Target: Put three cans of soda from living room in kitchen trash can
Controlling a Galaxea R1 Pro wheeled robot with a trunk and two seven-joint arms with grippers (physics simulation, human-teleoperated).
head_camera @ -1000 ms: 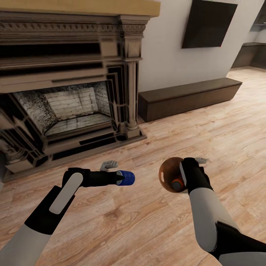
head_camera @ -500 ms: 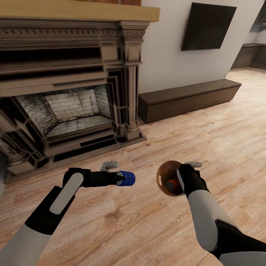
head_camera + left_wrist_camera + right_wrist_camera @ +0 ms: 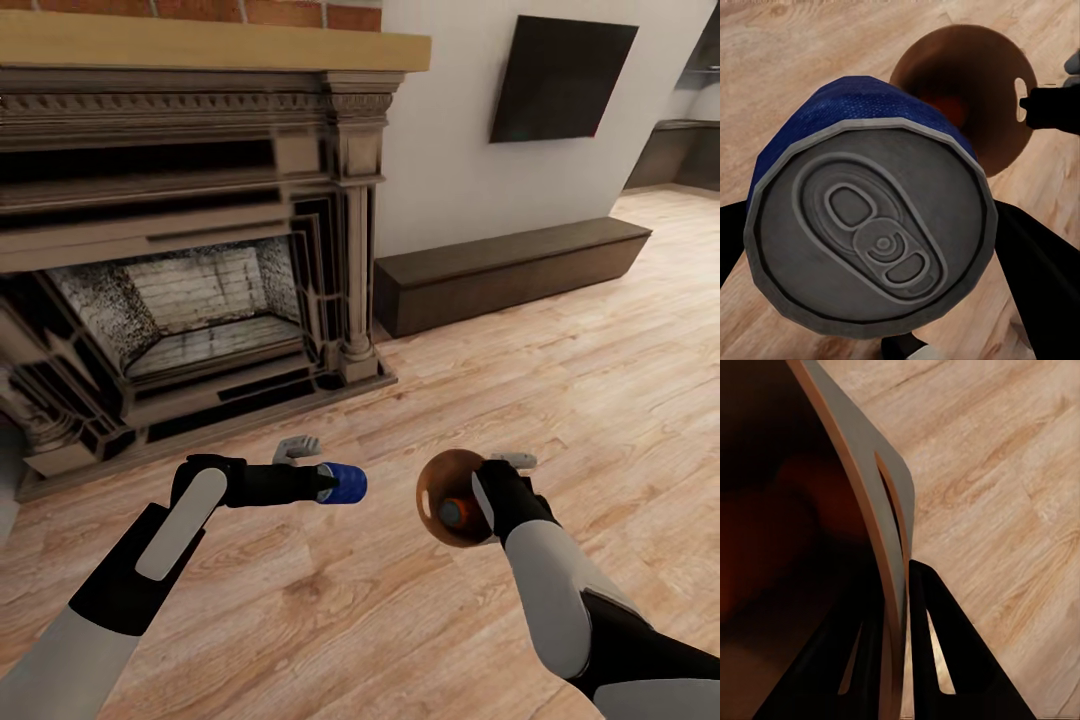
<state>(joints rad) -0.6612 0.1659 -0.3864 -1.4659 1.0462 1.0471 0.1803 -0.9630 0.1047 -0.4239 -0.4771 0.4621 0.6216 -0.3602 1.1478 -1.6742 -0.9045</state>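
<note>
Left pincer [image 3: 335,484] clamping blue can [image 3: 348,483], right pincer [image 3: 480,497] pinching bin [image 3: 432,490] rim, plank floor [image 3: 560,380], fireplace [image 3: 190,250]

Light grey arms with black jointed wrists.

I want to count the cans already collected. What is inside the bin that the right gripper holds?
Inside the bin one orange can shows, grey top towards the opening. The dark interior and the right gripper on the wall hide the rest, so a second can cannot be confirmed.
</note>
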